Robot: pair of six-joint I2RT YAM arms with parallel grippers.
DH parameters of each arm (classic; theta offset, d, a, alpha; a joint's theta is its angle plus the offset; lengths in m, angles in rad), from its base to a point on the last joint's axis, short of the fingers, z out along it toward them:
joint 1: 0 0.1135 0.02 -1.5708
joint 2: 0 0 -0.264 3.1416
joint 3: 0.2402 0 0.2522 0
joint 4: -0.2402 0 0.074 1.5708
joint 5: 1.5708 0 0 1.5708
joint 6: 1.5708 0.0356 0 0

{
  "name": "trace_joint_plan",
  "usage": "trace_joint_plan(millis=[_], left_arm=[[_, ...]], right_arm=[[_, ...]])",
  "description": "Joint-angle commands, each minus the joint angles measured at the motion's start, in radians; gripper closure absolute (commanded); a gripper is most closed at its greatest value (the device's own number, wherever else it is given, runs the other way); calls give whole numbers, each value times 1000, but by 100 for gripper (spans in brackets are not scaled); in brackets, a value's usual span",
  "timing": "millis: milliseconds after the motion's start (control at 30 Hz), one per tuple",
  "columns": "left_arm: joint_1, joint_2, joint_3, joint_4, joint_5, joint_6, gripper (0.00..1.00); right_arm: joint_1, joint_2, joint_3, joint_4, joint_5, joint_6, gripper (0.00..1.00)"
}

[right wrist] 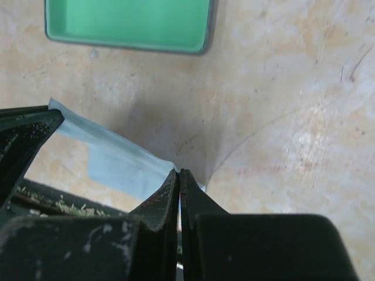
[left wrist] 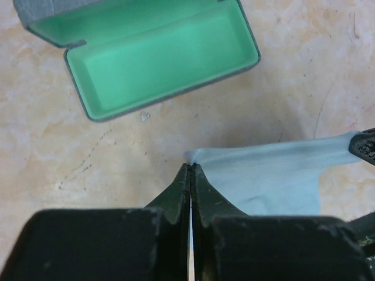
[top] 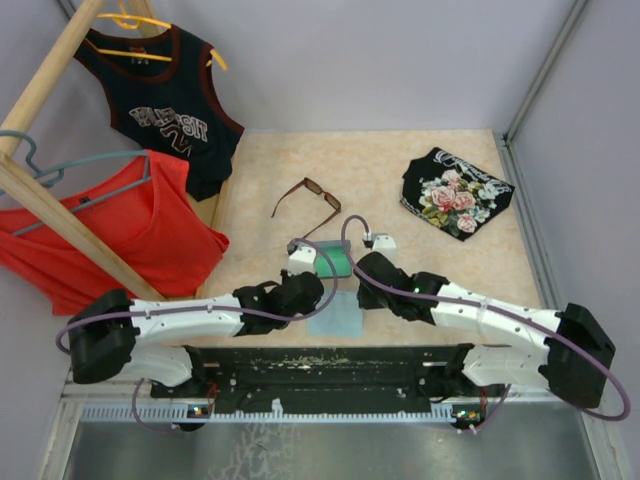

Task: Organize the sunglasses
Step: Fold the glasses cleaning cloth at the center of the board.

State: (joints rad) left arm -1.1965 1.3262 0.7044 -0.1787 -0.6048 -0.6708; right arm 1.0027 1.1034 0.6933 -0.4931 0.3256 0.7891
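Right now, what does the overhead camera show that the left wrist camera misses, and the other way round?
Only the overhead view shows the sunglasses, the floral garment and the red top on its hanger. Only the left wrist view shows up close that the left gripper is shut on a corner of the cloth, and that the case is empty inside. Both show the open green-lined case, the light blue cloth and the table.

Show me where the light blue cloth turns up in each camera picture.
Top external: cloth low centre, just below the case.
Left wrist: cloth lower right, corner pinched by the left gripper.
Right wrist: cloth lower left, corner pinched by the right gripper.
Shared landmark: open green-lined case, above the cloth everywhere.
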Motion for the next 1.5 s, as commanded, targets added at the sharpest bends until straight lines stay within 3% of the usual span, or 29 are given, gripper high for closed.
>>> trace_joint_plan(millis=[0, 467, 967, 1467], left_arm=[[61, 35, -34, 211, 60, 134, 100], [145, 76, -114, 432, 179, 275, 100], [147, -5, -268, 560, 270, 339, 100], [147, 12, -274, 528, 336, 313, 100]], right_arm=[[-72, 59, -2, 140, -39, -117, 100], [-147, 127, -50, 292, -80, -223, 100], [-146, 51, -130, 342, -201, -249, 100], [-147, 35, -203, 365, -282, -230, 100]])
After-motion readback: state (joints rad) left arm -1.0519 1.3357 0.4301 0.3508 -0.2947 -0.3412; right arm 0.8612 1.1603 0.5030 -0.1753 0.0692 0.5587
